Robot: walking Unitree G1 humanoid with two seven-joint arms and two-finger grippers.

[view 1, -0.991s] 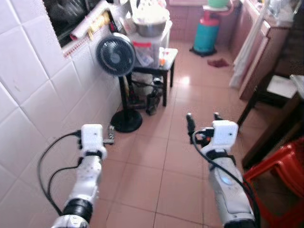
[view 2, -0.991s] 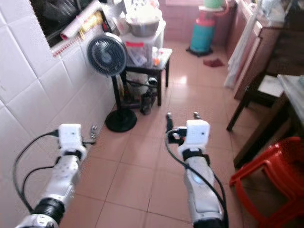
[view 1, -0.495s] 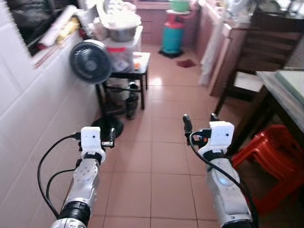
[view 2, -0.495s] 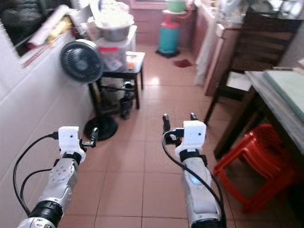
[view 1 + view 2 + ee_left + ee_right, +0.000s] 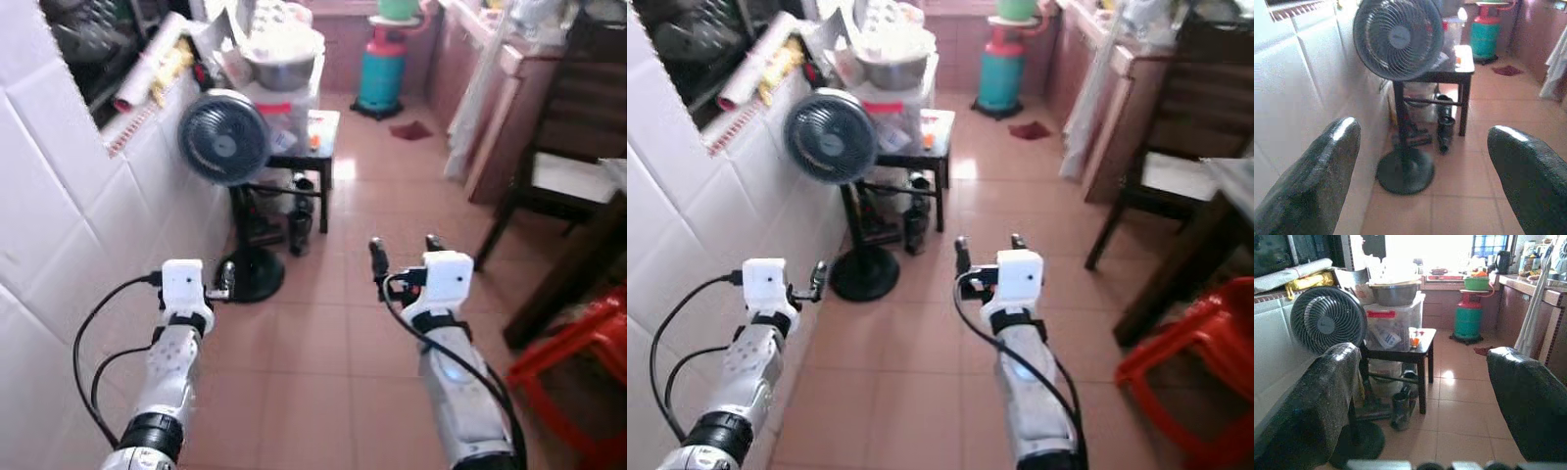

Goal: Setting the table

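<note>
Black-fingered left gripper [image 5: 225, 281] and right gripper [image 5: 403, 256] both gape empty, pointing toward the fan [image 5: 223, 137].

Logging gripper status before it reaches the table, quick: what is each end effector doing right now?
Left end effector: open, holding nothing.
Right end effector: open, holding nothing.

Home kitchen: tiled wall [image 5: 59, 196], gas cylinder [image 5: 382, 78], standing fan [image 5: 223, 145].

Left gripper [image 5: 1422, 181]: two black fingers [image 5: 1312, 186] spread wide, nothing between. Pedestal fan [image 5: 1398, 39] ahead, beside the white tiled wall [image 5: 1298, 88]. Small dark table [image 5: 1442, 76] just behind the fan; green gas cylinder [image 5: 1486, 34] well beyond it.
</note>
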